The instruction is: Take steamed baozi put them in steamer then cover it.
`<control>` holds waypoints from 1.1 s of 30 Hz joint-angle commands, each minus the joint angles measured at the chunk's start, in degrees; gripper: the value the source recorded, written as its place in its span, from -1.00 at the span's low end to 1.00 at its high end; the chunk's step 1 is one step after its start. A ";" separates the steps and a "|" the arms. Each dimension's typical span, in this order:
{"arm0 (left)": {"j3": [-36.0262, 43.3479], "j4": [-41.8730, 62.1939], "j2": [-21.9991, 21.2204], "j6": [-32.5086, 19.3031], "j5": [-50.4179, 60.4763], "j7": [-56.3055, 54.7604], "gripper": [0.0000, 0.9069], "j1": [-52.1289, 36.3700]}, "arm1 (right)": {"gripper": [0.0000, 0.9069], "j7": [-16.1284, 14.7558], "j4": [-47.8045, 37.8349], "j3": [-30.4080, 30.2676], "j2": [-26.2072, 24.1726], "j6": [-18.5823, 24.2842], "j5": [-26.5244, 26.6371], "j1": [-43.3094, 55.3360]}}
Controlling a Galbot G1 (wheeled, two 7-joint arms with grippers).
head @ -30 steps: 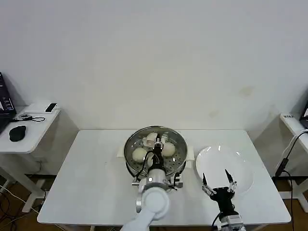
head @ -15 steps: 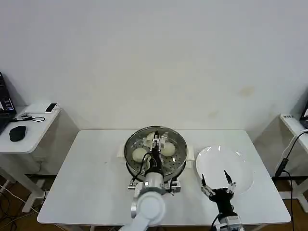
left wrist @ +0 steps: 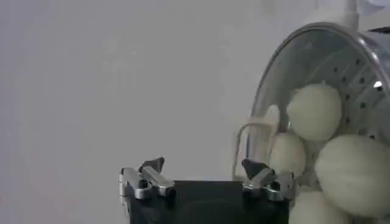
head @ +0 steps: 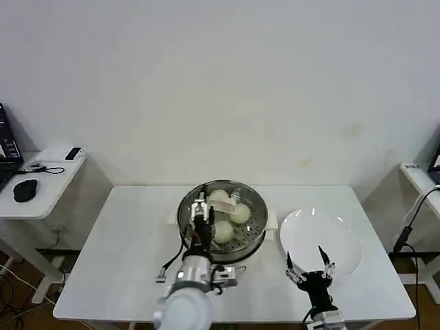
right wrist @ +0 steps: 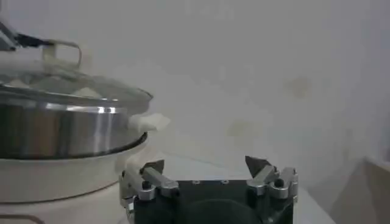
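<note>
Steel steamer [head: 223, 218] rim under left gripper [head: 200, 210].

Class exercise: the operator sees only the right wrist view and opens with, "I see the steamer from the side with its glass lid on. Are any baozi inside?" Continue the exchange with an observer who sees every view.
Observer: Yes. The left wrist view shows four baozi through the glass lid.
Operator: Where is the left gripper?
Observer: In the head view the left gripper is open above the left side of the steamer, beside the lid handle, holding nothing.
Operator: What lies under my own gripper?
Observer: The right gripper hangs open over the near edge of a white plate, to the right of the steamer.
</note>
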 commanded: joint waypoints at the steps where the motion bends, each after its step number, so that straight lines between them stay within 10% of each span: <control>1: -14.18 -8.76 3.40 -4.54 -37.24 -20.41 1.00 13.77 | 1.00 0.96 1.98 0.55 -5.00 -0.70 7.34 -2.91; 13: -37.63 -3.38 3.34 -21.77 -95.59 -35.38 1.00 23.41 | 1.00 -1.41 5.24 0.87 -11.19 -7.15 20.79 -4.78; 20: -40.14 -2.20 3.62 -32.36 -98.12 -30.45 1.00 32.95 | 1.00 -2.79 4.99 1.70 -13.32 -6.63 20.42 -4.93; 33: -37.36 -3.21 2.62 -31.51 -95.70 -26.81 1.00 37.10 | 1.00 -4.58 3.80 0.22 -16.25 -6.64 22.63 -5.69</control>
